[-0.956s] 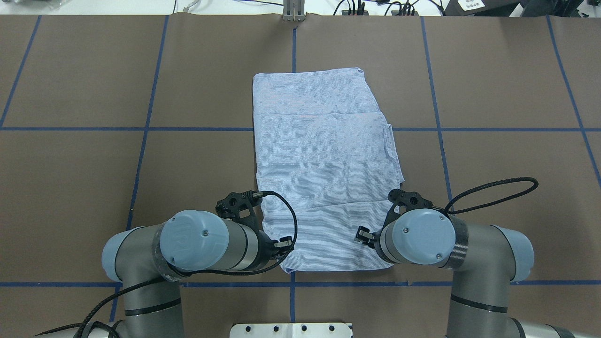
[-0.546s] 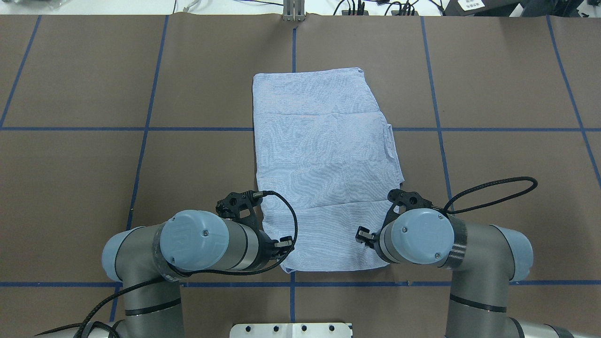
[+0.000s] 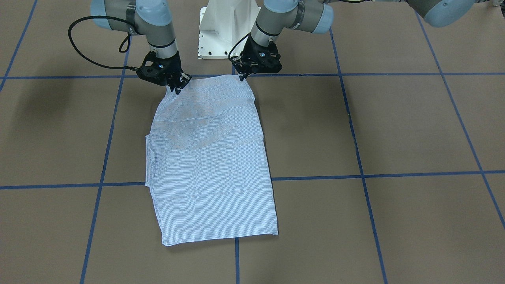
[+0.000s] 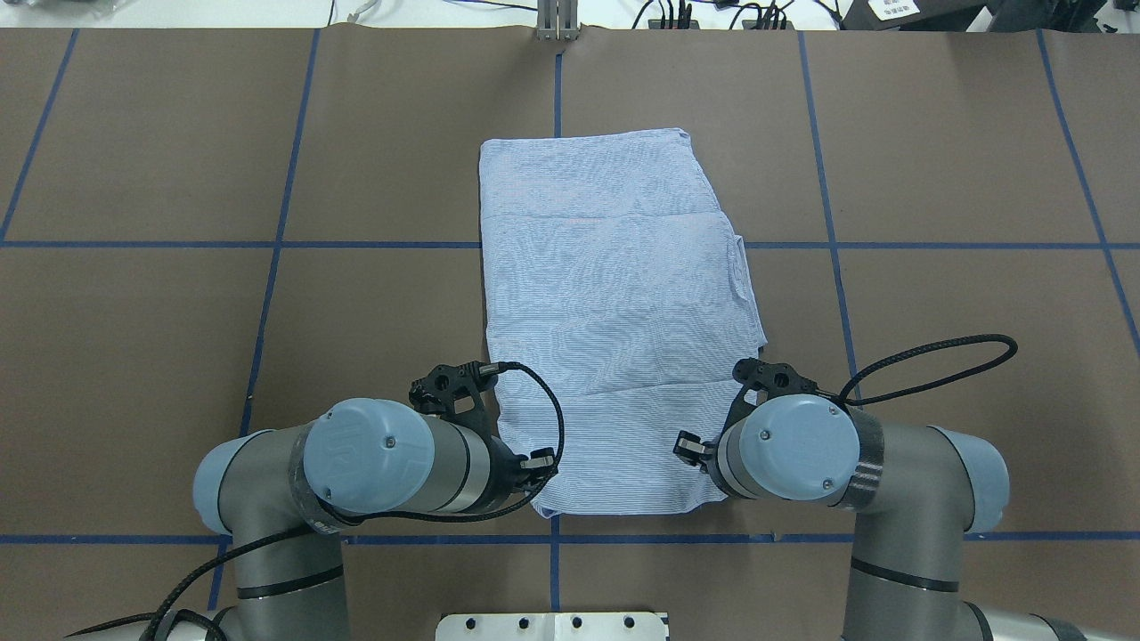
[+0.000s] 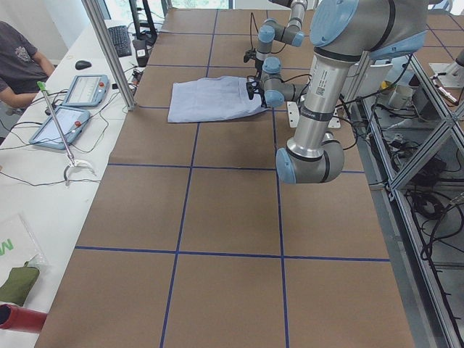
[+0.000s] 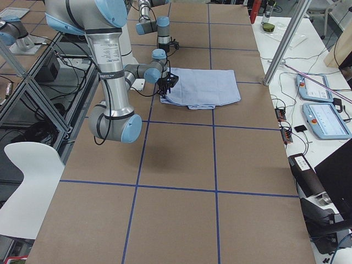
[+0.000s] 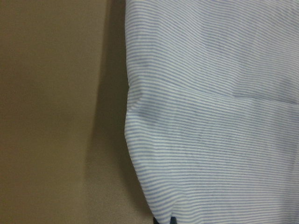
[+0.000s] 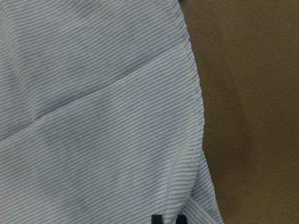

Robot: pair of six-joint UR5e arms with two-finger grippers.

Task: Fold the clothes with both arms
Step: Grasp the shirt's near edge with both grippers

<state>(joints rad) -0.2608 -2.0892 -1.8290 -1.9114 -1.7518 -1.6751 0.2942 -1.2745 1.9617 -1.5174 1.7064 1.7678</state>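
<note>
The striped light blue shirt lies folded into a long rectangle in the middle of the table, also seen from the front. My left gripper is at the shirt's near corner on my left, shut on the fabric. My right gripper is closing on the other near corner. In the overhead view both wrists hide their fingers. Striped cloth fills the left wrist view down to the dark fingertips at its bottom edge. The right wrist view shows the same shirt with a seam across it.
The brown table is marked with blue tape lines. The white pedestal base stands just behind the shirt's near edge. A black cable loop arcs beside my right wrist. A side bench with tablets and a seated person runs along the far side.
My right wrist has drifted slightly inward, and the shirt's near right corner has drawn in with it. The left arm has not moved.
</note>
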